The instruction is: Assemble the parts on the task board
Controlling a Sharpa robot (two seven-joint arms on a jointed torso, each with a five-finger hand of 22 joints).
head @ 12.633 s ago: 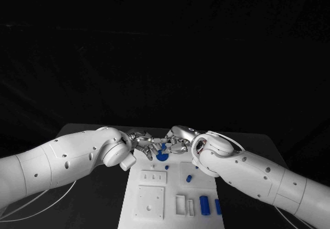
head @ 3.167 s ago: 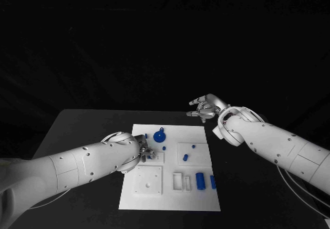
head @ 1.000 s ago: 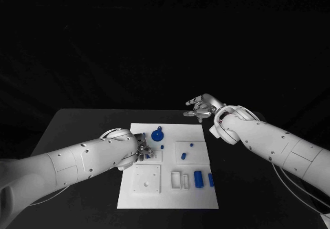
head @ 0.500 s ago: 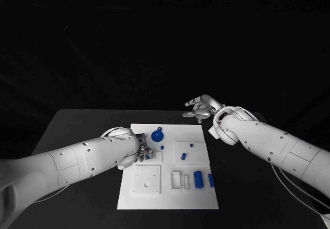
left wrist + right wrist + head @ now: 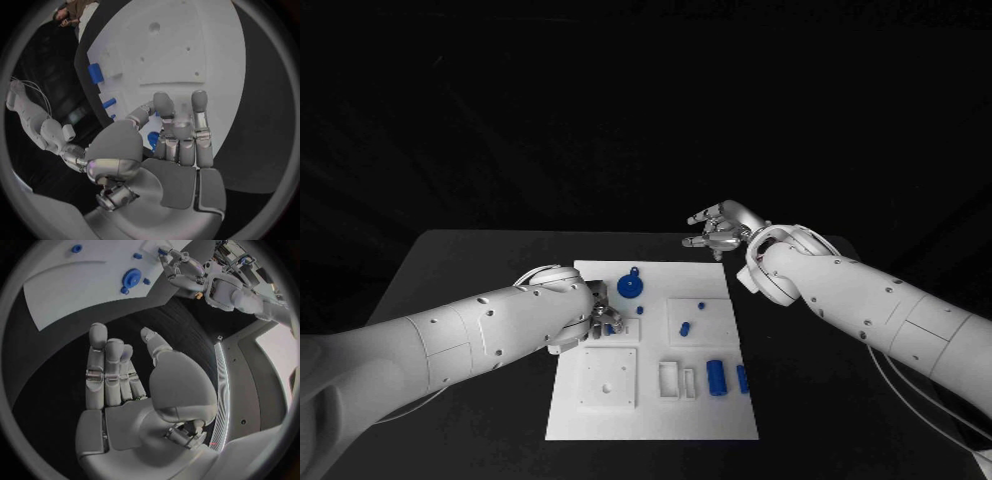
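Head view: we see the left hand [image 5: 600, 318] over the board's [image 5: 653, 410] left side; its wrist view shows a small blue part [image 5: 152, 137] pinched at its fingertips. Right hand [image 5: 717, 229] raised off-board, fingers apart, empty. No readable writing.

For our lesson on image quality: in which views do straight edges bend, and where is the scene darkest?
Both wrist views bend the task board edges into curves; the head view keeps the board straight-edged, its upper half black beyond the table.
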